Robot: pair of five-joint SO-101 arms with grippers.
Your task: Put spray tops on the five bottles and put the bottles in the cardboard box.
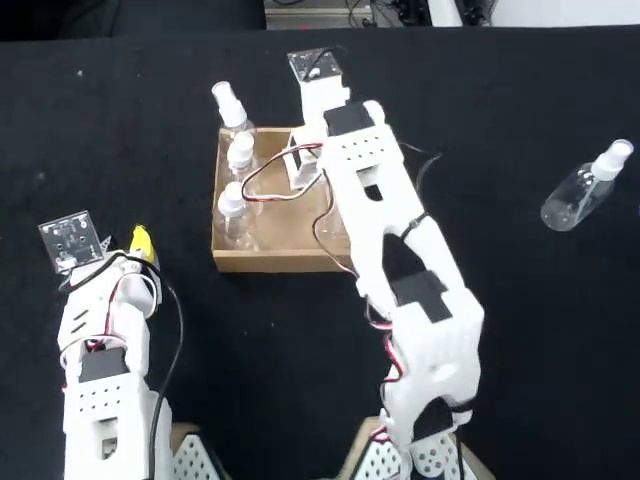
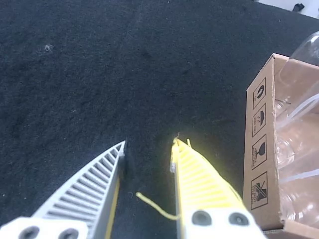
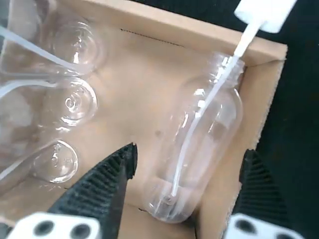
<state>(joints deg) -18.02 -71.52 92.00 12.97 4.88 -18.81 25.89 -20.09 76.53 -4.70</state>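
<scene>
Hovering with right gripper (image 3: pixel 190 152) spread wide over spray bottle (image 3: pixel 209 129) in cardboard box (image 3: pixel 199 32); risking clipping spray top (image 3: pixel 264 12), toppling it when lifting. Idling with left gripper (image 2: pixel 148 143) parted, empty.

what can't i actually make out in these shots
- High view: the right arm covers the right half of the cardboard box, hiding the leaning bottle.
- Right wrist view: its spray top is cut off by the edge; whether it is seated is unclear.
- Left wrist view: the other bottles run off the edge, tops unseen.
</scene>
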